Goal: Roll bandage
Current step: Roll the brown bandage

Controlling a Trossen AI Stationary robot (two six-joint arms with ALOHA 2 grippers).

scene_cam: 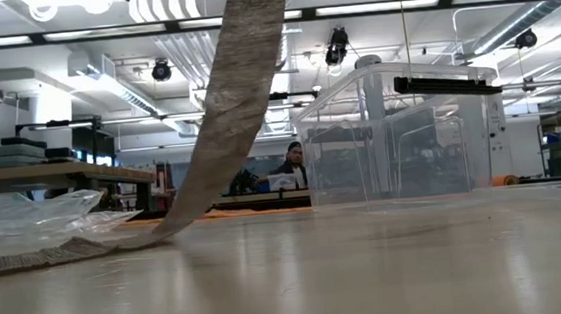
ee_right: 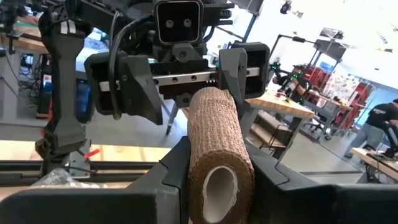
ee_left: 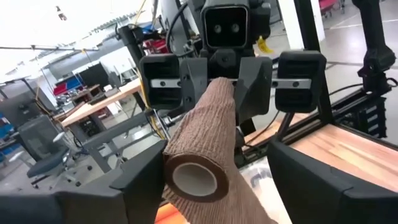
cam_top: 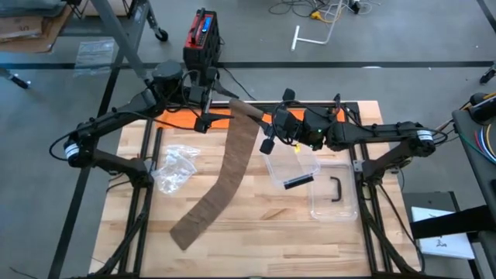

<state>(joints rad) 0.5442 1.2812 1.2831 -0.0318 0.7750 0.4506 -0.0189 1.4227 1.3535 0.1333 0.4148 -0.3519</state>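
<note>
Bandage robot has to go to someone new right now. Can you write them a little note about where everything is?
Right gripper: shut on the roll, held up over the far middle of the table.
Left gripper: open, facing the right one, fingers on either side of the roll's other end.
The strip hangs from the roll down to the table and lies out flat toward the near left.
Done: a small roll is started.
Left: most of the strip is not wound up yet.

Clear box (cam_top: 333,190) and plastic bag (cam_top: 174,167) flanking bandage (cam_top: 225,174)
</note>
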